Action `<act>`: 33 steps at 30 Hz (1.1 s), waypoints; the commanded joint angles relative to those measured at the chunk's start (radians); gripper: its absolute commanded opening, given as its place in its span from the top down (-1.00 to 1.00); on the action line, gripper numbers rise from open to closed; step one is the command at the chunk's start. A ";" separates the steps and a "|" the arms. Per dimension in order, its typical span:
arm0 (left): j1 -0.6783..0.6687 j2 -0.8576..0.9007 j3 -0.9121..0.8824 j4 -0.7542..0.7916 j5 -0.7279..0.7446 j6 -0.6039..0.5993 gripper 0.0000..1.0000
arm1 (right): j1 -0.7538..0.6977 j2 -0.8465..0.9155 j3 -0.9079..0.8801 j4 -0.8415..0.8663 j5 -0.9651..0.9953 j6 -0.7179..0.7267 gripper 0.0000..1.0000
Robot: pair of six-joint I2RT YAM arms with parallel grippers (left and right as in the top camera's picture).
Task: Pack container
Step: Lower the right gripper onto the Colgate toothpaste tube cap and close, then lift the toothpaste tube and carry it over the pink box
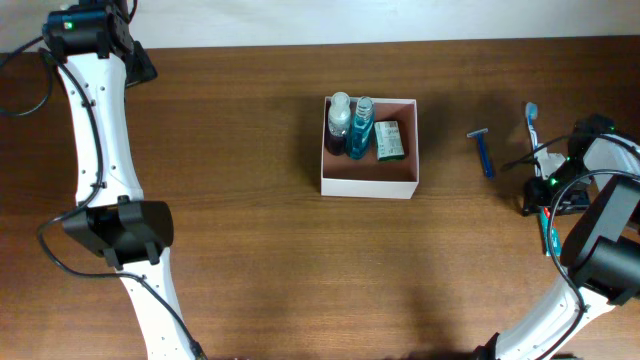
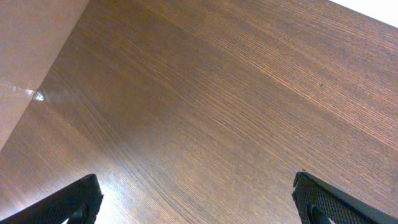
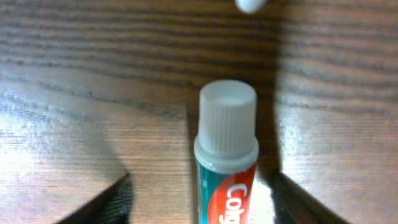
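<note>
Overhead view, left to right: my left gripper far left, jaws wide over the tabletop; container mid-table with two bottles and green packet inside; razor and toothbrush beyond. Far right, right gripper straddles toothpaste tube, jaws half-narrowed, not pinching, tube's long axis running between them, cap forward. Label reads "Colg", rest cut off. Container lies well left of it; right arm is nearer the tube

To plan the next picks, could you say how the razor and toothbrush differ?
The razor is dark blue; the toothbrush is paler, with a light blue head. The razor lies fully visible, nearer the container; the toothbrush's lower end hides under the right arm. Both lie on the table.
</note>
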 commanded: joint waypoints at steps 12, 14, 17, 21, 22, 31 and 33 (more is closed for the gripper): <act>0.005 0.005 -0.007 0.002 0.003 -0.010 -0.99 | -0.002 0.022 -0.031 -0.045 0.017 0.006 0.36; 0.005 0.005 -0.007 0.002 0.003 -0.010 -0.99 | -0.002 0.022 -0.031 -0.045 0.017 0.006 0.48; 0.005 0.005 -0.007 0.002 0.003 -0.010 -0.99 | -0.002 0.022 -0.031 -0.045 0.017 0.006 0.50; 0.005 0.005 -0.007 0.002 0.003 -0.010 -0.99 | 0.001 0.021 -0.020 -0.061 0.016 0.053 0.81; 0.005 0.005 -0.007 0.002 0.003 -0.010 -0.99 | 0.001 0.021 -0.015 -0.062 0.016 0.082 0.85; 0.005 0.005 -0.007 0.002 0.003 -0.010 -0.99 | 0.001 0.021 0.064 -0.109 0.012 0.271 0.92; 0.005 0.005 -0.007 0.002 0.003 -0.010 -0.99 | 0.001 0.021 0.097 -0.141 -0.002 0.312 0.92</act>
